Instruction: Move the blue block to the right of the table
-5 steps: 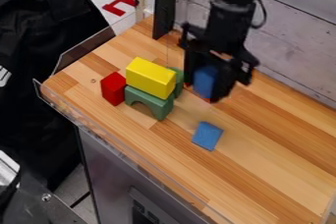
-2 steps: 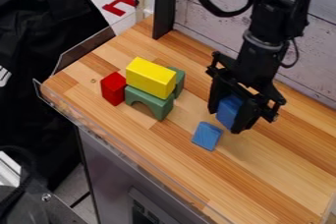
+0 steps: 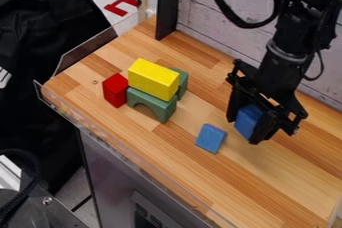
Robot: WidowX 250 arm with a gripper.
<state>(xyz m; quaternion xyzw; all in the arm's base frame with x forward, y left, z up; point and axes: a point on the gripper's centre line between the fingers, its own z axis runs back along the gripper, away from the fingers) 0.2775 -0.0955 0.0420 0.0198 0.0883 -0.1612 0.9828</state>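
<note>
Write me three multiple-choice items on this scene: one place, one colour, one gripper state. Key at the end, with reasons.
1. Where does the yellow block rest?
A) On the red block
B) On the green arch
C) Directly on the tabletop

2. What colour is the block at the arch's side away from the gripper?
A) Yellow
B) Blue
C) Red

3. What state is the gripper in?
A) Holding a blue block
B) Holding nothing
C) Holding the yellow block

Key:
1 B: the arch's top is directly under the yellow block.
2 C: the faces in view are red.
3 A: a blue block sits between its fingers.
</note>
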